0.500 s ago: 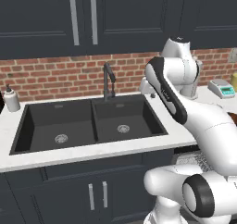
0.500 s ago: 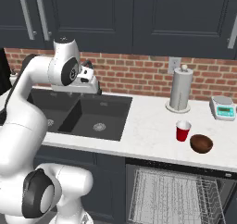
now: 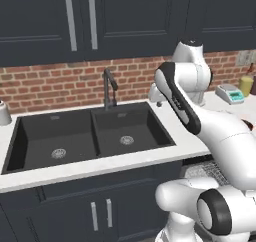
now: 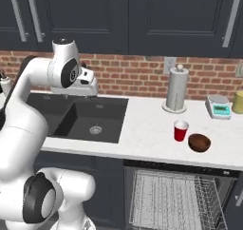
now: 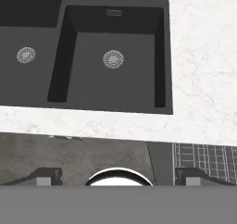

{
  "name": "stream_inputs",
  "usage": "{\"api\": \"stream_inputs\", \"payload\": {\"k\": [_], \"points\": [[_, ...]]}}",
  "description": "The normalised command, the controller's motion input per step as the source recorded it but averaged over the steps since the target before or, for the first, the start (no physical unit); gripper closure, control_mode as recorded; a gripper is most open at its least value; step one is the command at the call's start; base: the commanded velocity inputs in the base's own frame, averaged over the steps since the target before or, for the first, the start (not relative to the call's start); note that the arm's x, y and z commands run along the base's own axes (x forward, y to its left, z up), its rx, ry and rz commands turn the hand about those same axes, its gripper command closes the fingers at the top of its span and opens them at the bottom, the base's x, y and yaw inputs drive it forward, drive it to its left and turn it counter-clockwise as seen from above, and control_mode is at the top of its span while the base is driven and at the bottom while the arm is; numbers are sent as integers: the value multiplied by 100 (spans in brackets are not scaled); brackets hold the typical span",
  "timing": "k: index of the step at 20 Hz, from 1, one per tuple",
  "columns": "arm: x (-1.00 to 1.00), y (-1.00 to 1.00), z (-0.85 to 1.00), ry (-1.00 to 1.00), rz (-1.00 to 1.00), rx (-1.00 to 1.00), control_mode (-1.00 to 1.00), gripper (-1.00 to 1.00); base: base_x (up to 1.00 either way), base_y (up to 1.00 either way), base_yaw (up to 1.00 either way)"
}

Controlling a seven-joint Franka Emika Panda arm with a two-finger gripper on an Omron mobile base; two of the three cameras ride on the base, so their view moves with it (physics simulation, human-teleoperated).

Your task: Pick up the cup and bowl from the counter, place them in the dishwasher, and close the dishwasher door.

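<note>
**Change noted:** the whole scene sits slightly further left in both base views than half a second ago. That is a shift of the cameras, so the base is judged to be driving right, toward the dishes. The things themselves have not moved and the arm's pose is much the same. Approach stage; nothing picked up yet.

**Gripper** (image 5: 121, 177): jaws spread wide, empty, poised above the sink (image 5: 111, 61), well apart from the dishes.

**Task items**
- Cup (image 4: 180, 130): one, red, upright on the bench (image 4: 147, 124), right of the sink.
- Bowl (image 4: 199, 142): one, dark brown, just beside the cup on its right.
- Dishwasher rack (image 4: 171, 200): one, pulled out below the bench edge, empty.

**Other items**
- Sink basins: two.
- Faucet (image 3: 109, 88): one.
- Grey cylinder (image 4: 176, 89): one.
- Scale (image 4: 218, 108): one.
- Yellow jar (image 4: 238, 102): one.
</note>
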Motion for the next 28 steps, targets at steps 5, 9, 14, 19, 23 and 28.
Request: {"api": "stream_inputs", "payload": {"k": [5,9,14,19,23,28], "points": [[0,0,0,0,0,0,100,-100,0,0,-51],[0,0,0,0,0,0,100,-100,0,0,-55],[0,0,0,0,0,0,100,-100,0,0,-56],[0,0,0,0,0,0,100,-100,0,0,-54],[0,0,0,0,0,0,100,-100,0,8,-49],[0,0,0,0,0,0,100,-100,0,23,-40]]}}
